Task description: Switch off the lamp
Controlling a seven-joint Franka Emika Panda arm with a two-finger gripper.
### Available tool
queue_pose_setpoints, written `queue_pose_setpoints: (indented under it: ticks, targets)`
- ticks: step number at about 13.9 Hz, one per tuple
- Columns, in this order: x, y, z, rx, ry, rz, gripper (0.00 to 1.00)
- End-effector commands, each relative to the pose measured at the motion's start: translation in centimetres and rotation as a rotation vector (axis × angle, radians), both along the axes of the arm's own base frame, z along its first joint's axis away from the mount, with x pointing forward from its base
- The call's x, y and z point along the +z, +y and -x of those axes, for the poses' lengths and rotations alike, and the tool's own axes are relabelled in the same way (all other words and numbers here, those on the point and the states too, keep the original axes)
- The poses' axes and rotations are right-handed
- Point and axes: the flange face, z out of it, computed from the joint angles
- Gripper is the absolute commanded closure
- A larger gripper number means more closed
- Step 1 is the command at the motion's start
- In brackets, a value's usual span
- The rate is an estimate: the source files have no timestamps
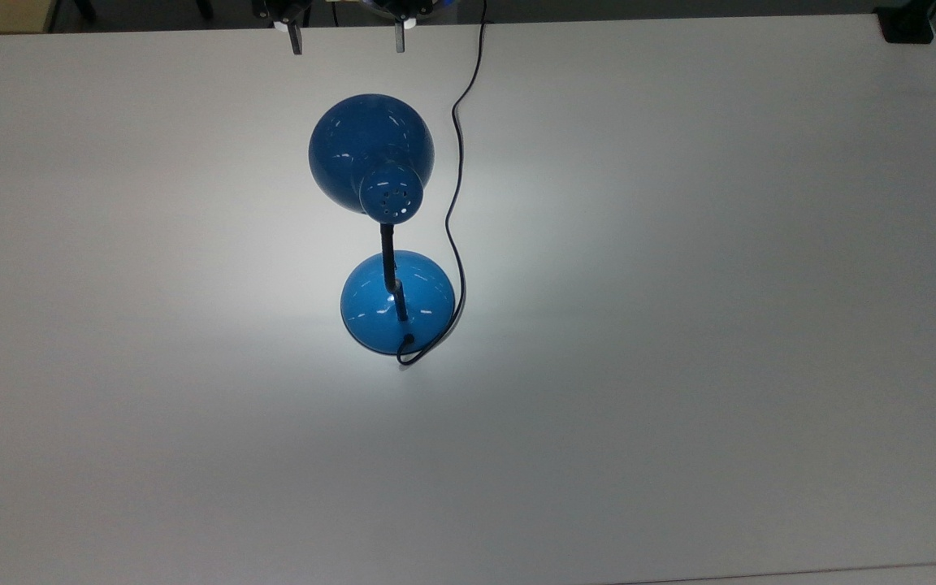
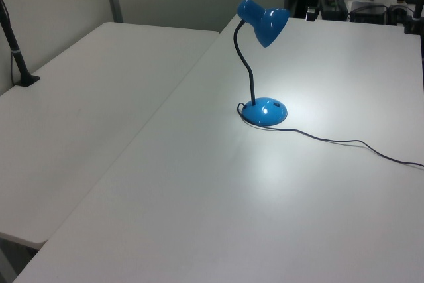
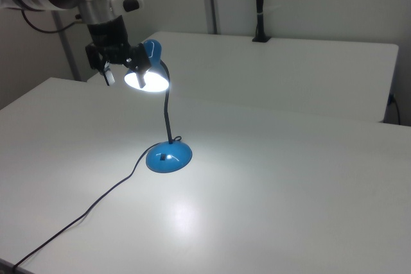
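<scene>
Looking down in the top view, I see the blue desk lamp [image 1: 387, 244] just left of frame centre on a white table [image 1: 720, 325], shade toward the top of the frame, domed base [image 1: 397, 302] below it. A bright pool of light lies around the base, and in the right view the bulb glows, so I judge the lamp is on and the switch-off has not started. My gripper [image 1: 347, 36] sits at the top edge of the top view, left of centre, fingers apart and holding nothing, well apart from the base.

A small dark rocker [image 3: 166, 156] shows on the base in the right view; I take it for the switch. Next I need to come down past the shade and press it.

The black cord [image 1: 458, 162] runs from the base up the frame to the table's far edge, just right of the lamp. Open tabletop spreads on all other sides.
</scene>
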Motion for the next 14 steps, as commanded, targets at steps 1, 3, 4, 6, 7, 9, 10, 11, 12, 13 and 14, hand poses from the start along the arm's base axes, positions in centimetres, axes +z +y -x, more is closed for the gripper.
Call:
queue_pose_setpoints:
  ticks: [1, 3, 4, 6, 7, 9, 10, 11, 12, 13, 14]
  targets:
    - [0.2, 0.2, -0.1, -0.039, -0.002, -0.025, 0.00]
    - [0.2, 0.2, -0.1, -0.039, -0.001, -0.025, 0.00]
    - [0.2, 0.2, -0.1, -0.039, -0.001, -0.025, 0.00]
    - [0.2, 0.2, -0.1, -0.039, -0.001, -0.025, 0.00]
    - [0.2, 0.2, -0.1, -0.039, -0.001, -0.025, 0.00]
    - [0.3, 0.1, 0.0, -0.044, 0.003, -0.022, 0.00]
    - [0.0, 0.0, 0.6, -0.036, 0.050, -0.022, 0.00]
    - [-0.1, -0.1, 0.7, -0.037, 0.063, -0.021, 0.00]
    - [-0.4, 0.0, 0.7, -0.019, 0.068, -0.020, 0.00]
    - [-0.6, 0.0, 0.7, 0.010, 0.075, -0.018, 0.00]
    - [-1.0, -0.2, 0.7, 0.076, 0.084, -0.008, 0.00]
